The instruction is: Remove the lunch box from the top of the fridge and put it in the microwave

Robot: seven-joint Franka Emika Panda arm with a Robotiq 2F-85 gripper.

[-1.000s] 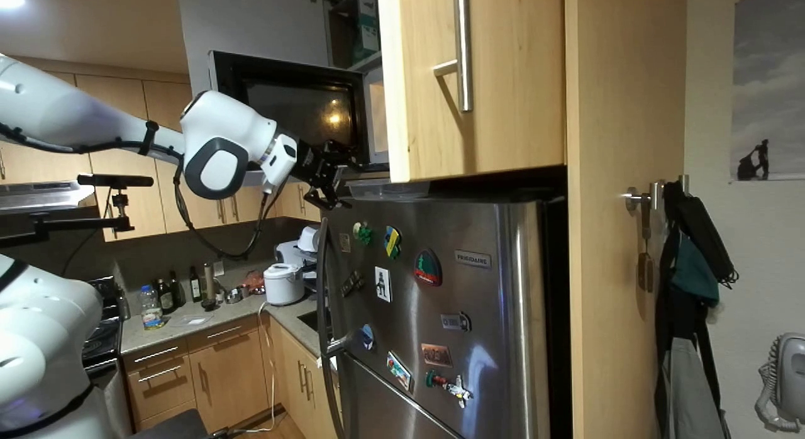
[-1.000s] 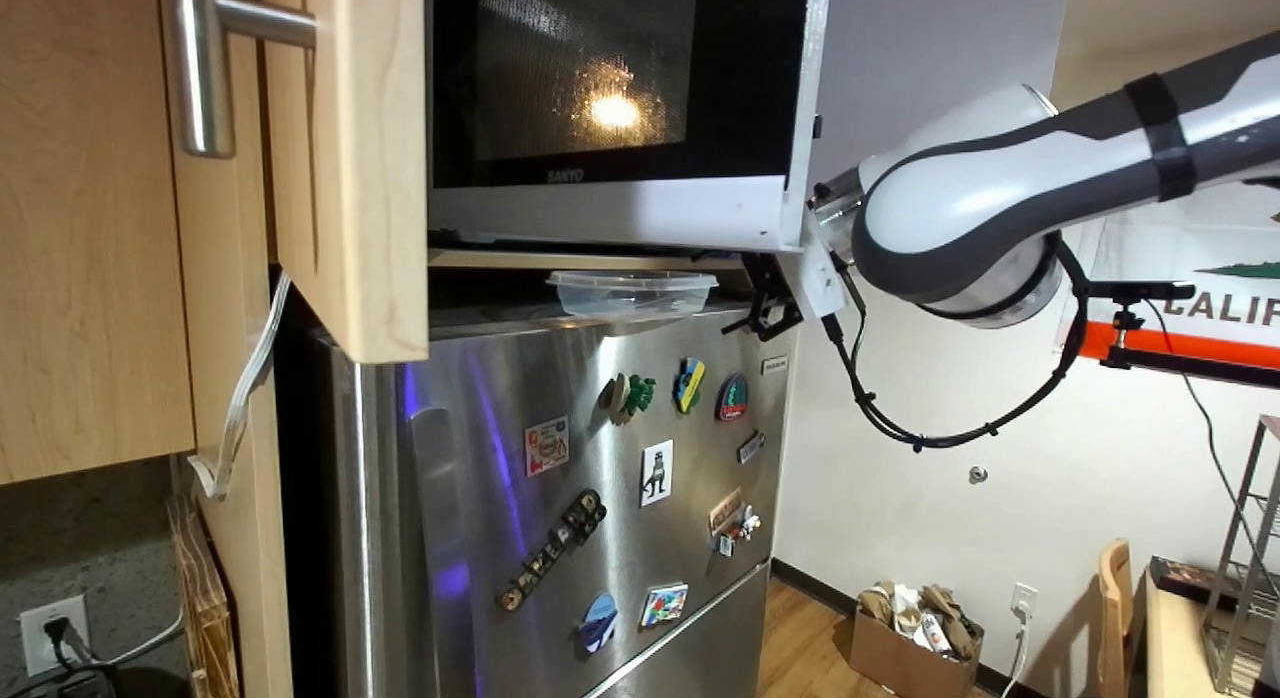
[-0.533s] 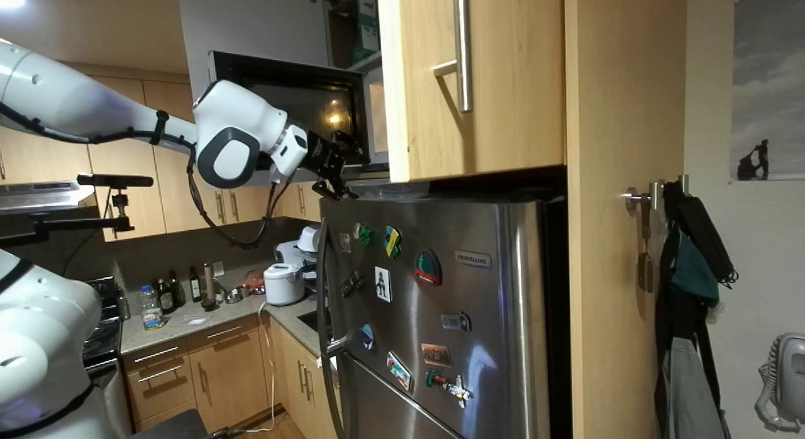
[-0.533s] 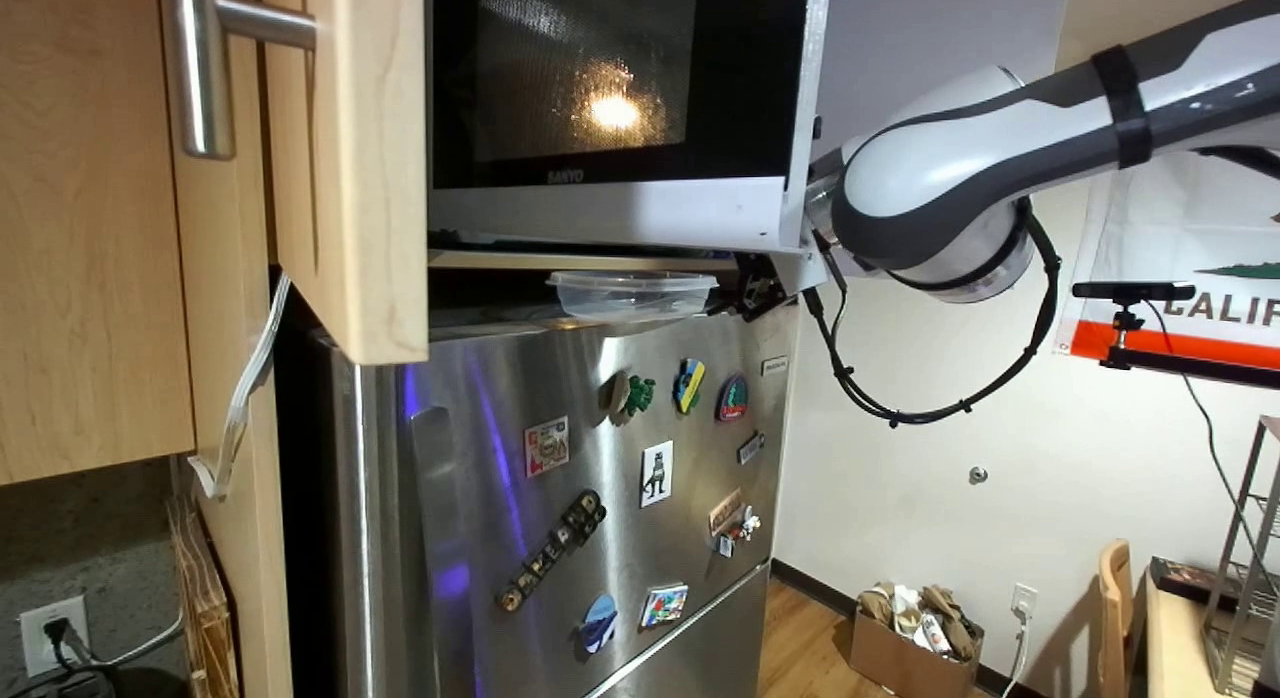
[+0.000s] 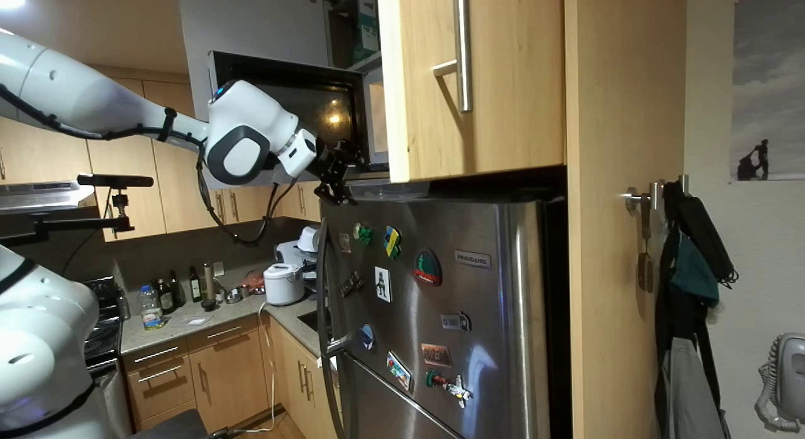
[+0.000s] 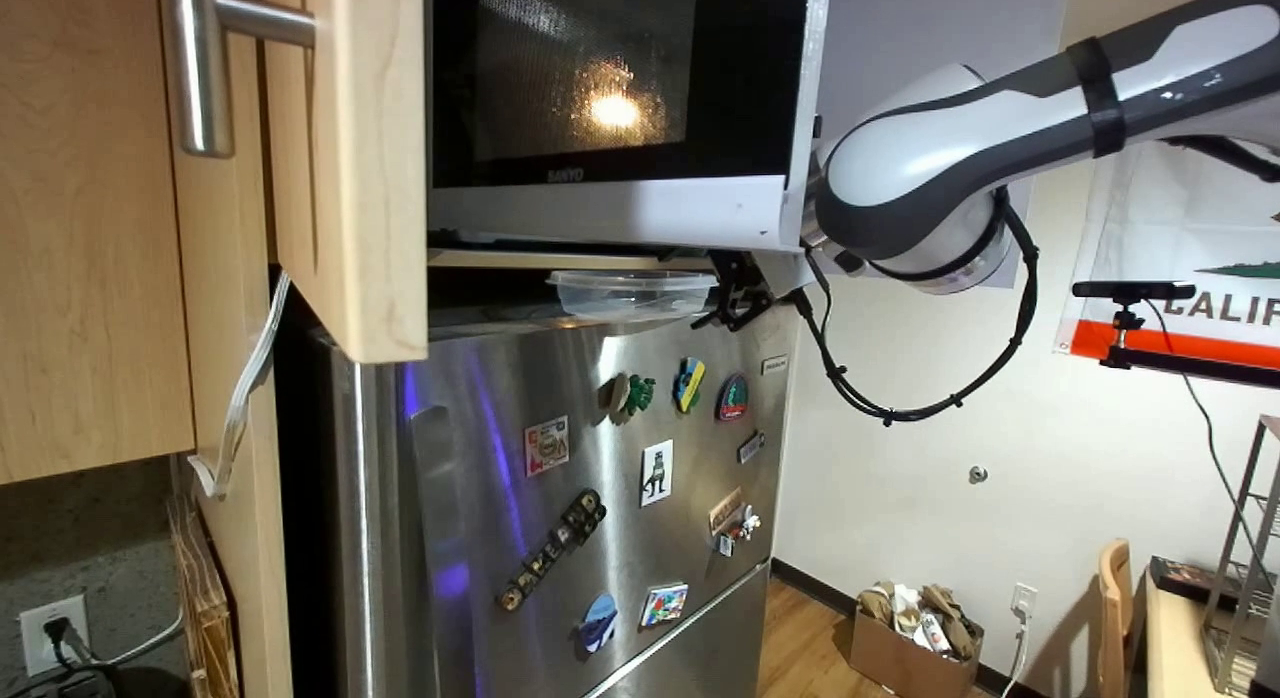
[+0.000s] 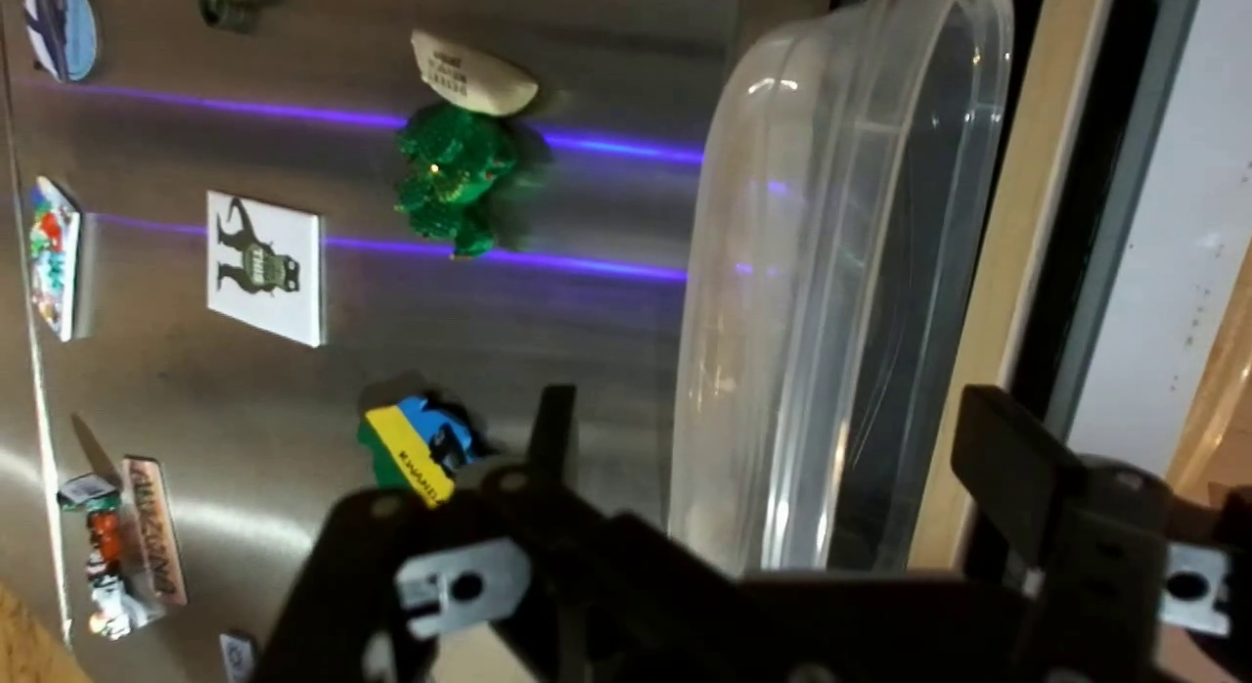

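Magnets dot the fridge; microwave door juts above the lunch box; fingers apart.

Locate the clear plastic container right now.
In an exterior view, the container sits atop the fridge, below the microwave, the fingers near its right end in the picture.

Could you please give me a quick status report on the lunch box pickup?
End effector open, nothing gripped. Lunch box on top of the fridge, just ahead. Microwave door standing open nearby, possible snag when lifting.
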